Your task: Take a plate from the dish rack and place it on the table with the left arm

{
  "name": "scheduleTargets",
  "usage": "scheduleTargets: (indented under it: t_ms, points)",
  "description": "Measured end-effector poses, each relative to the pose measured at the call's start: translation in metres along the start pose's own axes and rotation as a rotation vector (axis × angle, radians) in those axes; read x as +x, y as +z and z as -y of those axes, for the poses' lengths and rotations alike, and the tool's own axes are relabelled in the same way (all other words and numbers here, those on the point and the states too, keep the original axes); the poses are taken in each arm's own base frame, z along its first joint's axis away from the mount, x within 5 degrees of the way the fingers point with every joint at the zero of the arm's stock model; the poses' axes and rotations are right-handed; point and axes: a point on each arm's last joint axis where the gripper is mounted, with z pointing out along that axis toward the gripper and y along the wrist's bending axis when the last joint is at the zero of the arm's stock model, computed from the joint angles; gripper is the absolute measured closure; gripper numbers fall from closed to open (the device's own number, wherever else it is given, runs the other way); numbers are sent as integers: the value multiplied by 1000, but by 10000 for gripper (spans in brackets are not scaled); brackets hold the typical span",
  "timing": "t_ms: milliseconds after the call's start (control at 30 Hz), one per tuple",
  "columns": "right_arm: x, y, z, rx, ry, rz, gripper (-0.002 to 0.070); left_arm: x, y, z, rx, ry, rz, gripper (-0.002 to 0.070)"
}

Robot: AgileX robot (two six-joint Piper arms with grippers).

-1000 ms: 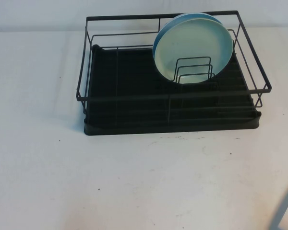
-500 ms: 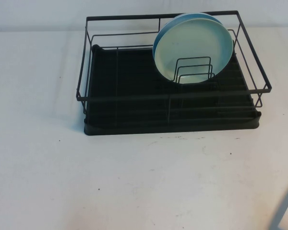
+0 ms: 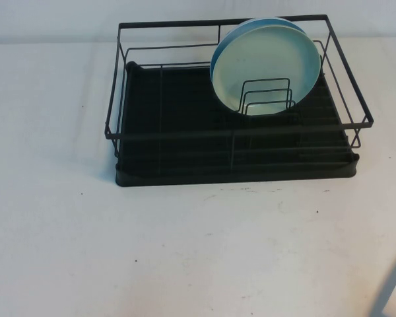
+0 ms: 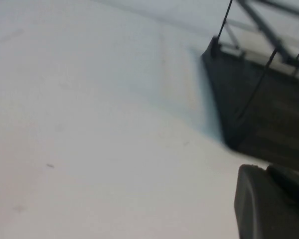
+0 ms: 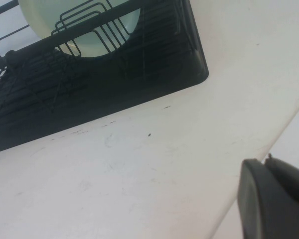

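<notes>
The pale mint-green plate (image 3: 267, 63) stands on edge in the wire dividers at the back right of the black dish rack (image 3: 185, 132); it also shows in the right wrist view (image 5: 45, 12). A light blue plate (image 3: 215, 59) stands right behind it. Neither arm shows in the high view. My left gripper (image 4: 266, 169) is shut and empty, low over the white table (image 3: 185, 251) beside a corner of the rack (image 4: 269, 109). My right gripper (image 5: 265, 162) is shut and empty, near the table's edge, apart from the rack (image 5: 89, 94).
The rack's left half holds only the ribbed drip tray (image 3: 165, 105). White table spreads in front of and to the left of the rack. The table's edge (image 5: 269, 149) runs close by the right gripper.
</notes>
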Motion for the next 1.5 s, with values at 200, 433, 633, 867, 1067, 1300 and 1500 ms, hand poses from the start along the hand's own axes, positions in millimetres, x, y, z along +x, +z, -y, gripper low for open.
scheduleTargets:
  t_ms: [200,433,633,867,1067,1300,1500]
  points:
    - [0,0,0,0,0,0,694,-12,-1,4,75,-555,113,678]
    - [0,0,0,0,0,0,694,-20,-2,2,99,-670,207,678]
    - [0,0,0,0,0,0,694,-17,-2,3,97,-684,171,678]
    - [0,0,0,0,0,0,694,-59,-18,32,196,-289,-129,678]
    - [0,0,0,0,0,0,694,-133,-5,63,358,237,-375,678]
    - [0,0,0,0,0,0,694,-218,59,102,570,617,-467,678]
    - [0,0,0,0,0,0,694,-258,134,131,700,666,-457,678]
